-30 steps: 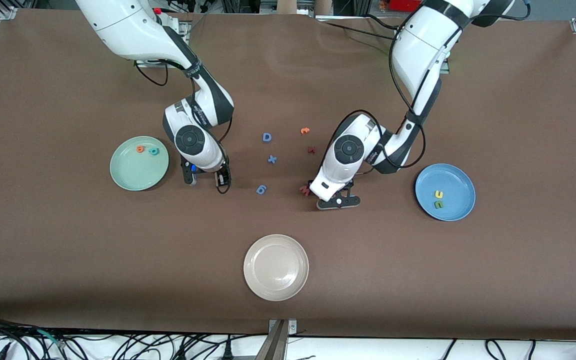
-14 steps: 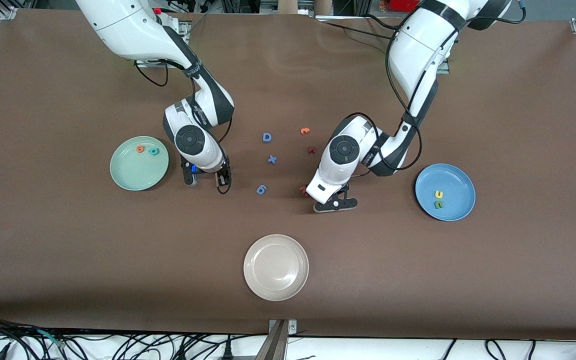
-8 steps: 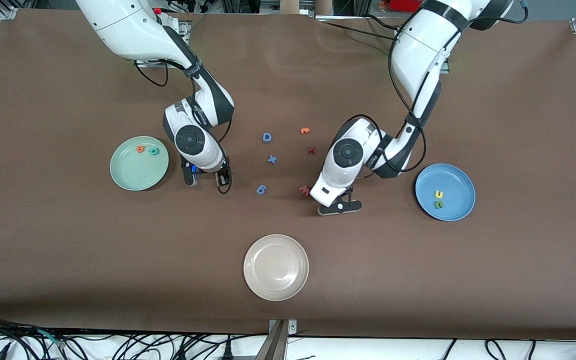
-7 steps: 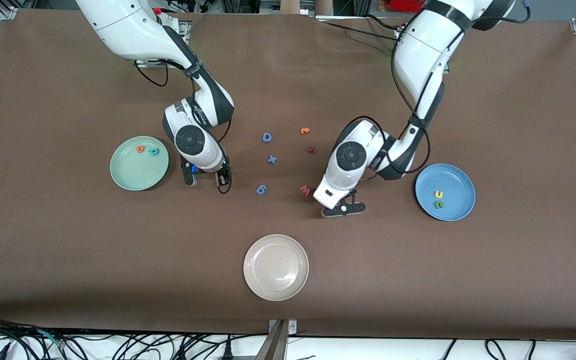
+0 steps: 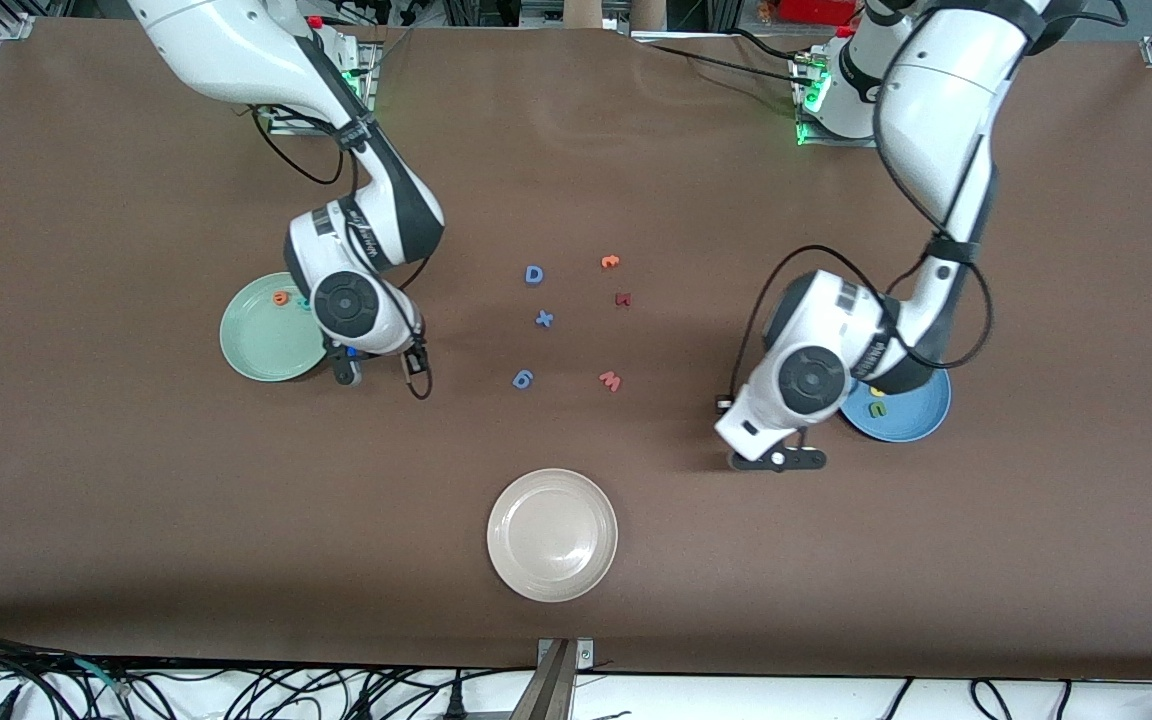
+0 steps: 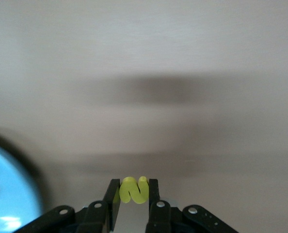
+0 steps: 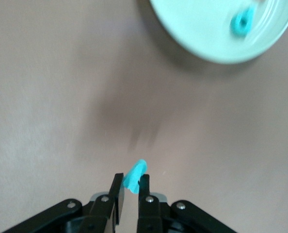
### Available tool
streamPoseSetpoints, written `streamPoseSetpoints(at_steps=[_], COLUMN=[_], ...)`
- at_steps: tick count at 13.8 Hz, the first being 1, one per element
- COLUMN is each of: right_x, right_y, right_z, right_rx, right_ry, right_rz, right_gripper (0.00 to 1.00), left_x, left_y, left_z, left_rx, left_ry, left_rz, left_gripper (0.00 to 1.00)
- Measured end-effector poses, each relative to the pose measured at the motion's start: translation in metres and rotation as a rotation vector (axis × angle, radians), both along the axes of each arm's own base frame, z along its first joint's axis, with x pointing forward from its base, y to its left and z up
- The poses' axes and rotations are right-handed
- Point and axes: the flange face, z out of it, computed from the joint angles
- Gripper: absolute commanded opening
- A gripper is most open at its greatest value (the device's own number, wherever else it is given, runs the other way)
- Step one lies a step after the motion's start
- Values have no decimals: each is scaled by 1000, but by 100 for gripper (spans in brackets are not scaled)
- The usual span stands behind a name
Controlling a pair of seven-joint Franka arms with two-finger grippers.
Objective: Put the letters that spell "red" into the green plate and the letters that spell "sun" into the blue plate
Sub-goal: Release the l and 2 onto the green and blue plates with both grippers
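My left gripper (image 6: 134, 181) is shut on a yellow "s" (image 6: 134, 191). In the front view it (image 5: 776, 458) hangs over bare table beside the blue plate (image 5: 911, 425). That plate holds an olive "n" (image 5: 877, 409); my arm covers most of the rest of it. My right gripper (image 7: 130, 177) is shut on a thin teal "r" (image 7: 136, 171). It (image 5: 382, 366) hovers beside the green plate (image 5: 261, 345), which holds an orange "e" (image 5: 281, 297) and a teal "d" (image 7: 241, 22).
A beige-white plate (image 5: 552, 535) sits near the front camera at mid-table. Loose letters lie between the arms: a blue "D" (image 5: 534, 274), a blue "x" (image 5: 544, 319), a blue "6" (image 5: 523, 378), an orange letter (image 5: 610, 262), a dark red letter (image 5: 623, 299) and a salmon "w" (image 5: 610, 380).
My left gripper has swung from beside the salmon "w" toward the blue plate. My right gripper has shifted toward the green plate. The "w" is now fully uncovered.
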Motion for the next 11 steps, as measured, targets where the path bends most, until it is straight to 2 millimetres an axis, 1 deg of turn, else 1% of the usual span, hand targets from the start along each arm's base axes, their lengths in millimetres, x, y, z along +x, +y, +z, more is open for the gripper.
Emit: streamPoseSetpoints(at_steps=[2, 4, 6, 7, 8, 10, 11], right_x=[5, 10, 15, 16, 15, 11, 8], right_y=[-29, -62, -100, -119, -135, -165, -180], right_z=[11, 14, 15, 13, 12, 7, 5], right_rx=[-10, -16, -12, -7, -3, 9, 17], right_ry=[40, 90, 127, 142, 155, 181, 190], right_rz=[49, 106, 157, 180, 198, 236, 254], right_gripper=[12, 12, 12, 12, 12, 12, 12], left_x=[7, 12, 16, 17, 17, 17, 16], left_y=[50, 92, 127, 140, 149, 162, 169], left_z=[-4, -6, -7, -7, -7, -9, -9], left_rx=[-13, -33, -43, -48, -52, -56, -56], left_ry=[66, 107, 124, 129, 133, 144, 150], left_rz=[-74, -125, -160, -165, -167, -162, -155], left_gripper=[2, 2, 2, 4, 13, 94, 100])
